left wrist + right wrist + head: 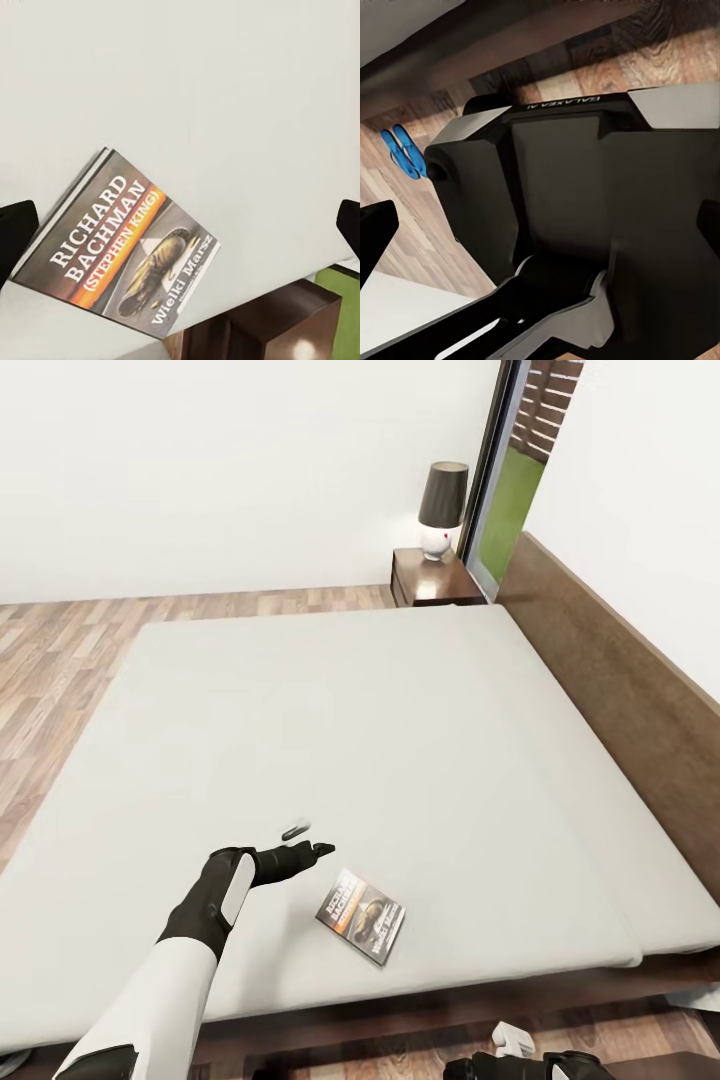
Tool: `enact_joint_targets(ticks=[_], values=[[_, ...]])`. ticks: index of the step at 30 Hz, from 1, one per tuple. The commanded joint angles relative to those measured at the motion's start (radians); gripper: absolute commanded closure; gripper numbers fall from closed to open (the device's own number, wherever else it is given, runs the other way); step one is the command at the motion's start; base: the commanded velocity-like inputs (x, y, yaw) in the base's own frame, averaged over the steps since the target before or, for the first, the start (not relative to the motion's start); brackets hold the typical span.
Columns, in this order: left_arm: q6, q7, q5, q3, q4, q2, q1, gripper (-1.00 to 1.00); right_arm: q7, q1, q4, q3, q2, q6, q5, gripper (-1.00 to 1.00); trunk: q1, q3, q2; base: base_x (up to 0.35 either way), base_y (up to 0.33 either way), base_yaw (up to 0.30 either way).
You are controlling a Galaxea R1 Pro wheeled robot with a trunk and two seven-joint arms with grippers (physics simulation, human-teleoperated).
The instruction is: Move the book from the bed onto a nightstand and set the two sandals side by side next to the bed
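The book point(361, 916) lies flat on the pale mattress of the bed point(330, 710), near its front edge. My left gripper point(308, 838) hovers open just left of the book, apart from it. In the left wrist view the book point(120, 251) shows its "RICHARD BACHMAN" cover between the widely spread fingertips point(15, 236) of the left gripper point(180, 232). A nightstand point(432, 580) stands at the bed's far corner. The two blue sandals point(401, 152) lie close together on the plank floor. My right gripper point(540, 232) is open and empty, low beside my own dark body.
A lamp point(442, 508) with a dark shade stands on the nightstand. The brown headboard point(610, 670) runs along the bed's right side. A tall window point(510, 470) is behind the nightstand. Wood floor point(60, 650) stretches left of the bed.
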Motion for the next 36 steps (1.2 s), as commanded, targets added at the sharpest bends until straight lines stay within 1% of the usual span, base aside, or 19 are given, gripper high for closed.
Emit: enact_joint_targets(ticks=[1, 5, 10, 36], values=[[0.008, -0.002, 0.003, 0.006, -0.001, -0.001, -0.001, -1.00, 0.000, 0.000, -0.001, 0.007, -0.001, 0.006, -0.010, -1.00, 0.004, -0.004, -0.008, 0.000, 0.000, 0.000], [0.008, -0.002, 0.003, 0.006, -0.001, -0.001, -0.001, -1.00, 0.000, 0.000, -0.001, 0.007, -0.001, 0.006, -0.010, -1.00, 0.019, -0.017, -0.036, 0.000, 0.000, 0.000], [0.008, -0.002, 0.003, 0.006, -0.001, -0.001, -0.001, -1.00, 0.000, 0.000, -0.001, 0.007, -0.001, 0.006, -0.011, -1.00, 0.019, -0.017, -0.036, 0.000, 0.000, 0.000], [0.008, -0.002, 0.003, 0.007, -0.001, -0.001, -0.001, -1.00, 0.000, 0.000, -0.001, 0.007, -0.003, 0.006, -0.012, -1.00, 0.119, -0.098, -0.218, 0.000, 0.000, 0.000]])
